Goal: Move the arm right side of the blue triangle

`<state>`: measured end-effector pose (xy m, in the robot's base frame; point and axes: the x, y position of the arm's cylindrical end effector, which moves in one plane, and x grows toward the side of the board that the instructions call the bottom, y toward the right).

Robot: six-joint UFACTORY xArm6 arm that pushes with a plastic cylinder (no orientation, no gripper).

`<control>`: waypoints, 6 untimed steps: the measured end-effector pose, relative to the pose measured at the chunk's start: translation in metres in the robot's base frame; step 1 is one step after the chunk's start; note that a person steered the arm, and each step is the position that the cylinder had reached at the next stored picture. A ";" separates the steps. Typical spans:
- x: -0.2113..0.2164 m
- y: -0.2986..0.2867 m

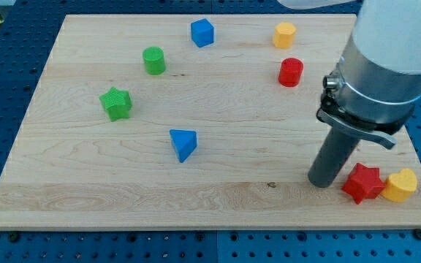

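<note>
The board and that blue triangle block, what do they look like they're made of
The board looks like pale unfinished or lightly sealed wood: grain lines and a small dark knot show. The blue triangle looks like matte moulded or printed plastic: flat, even colour, no grain, though I can't be sure. My tip rests on the board far to the view's right of it.

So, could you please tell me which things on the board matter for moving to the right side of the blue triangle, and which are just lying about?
Part of the job:
blue triangle
my tip, far to the triangle's right, beside the red star

Just lying about:
red star
yellow heart
red cylinder
yellow block
blue cube
green cylinder
green star
</note>
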<state>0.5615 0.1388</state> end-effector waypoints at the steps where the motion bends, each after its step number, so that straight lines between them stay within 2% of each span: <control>1: -0.004 -0.009; 2: -0.004 -0.009; 5: -0.048 -0.016; 6: -0.048 -0.016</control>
<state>0.5133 0.1225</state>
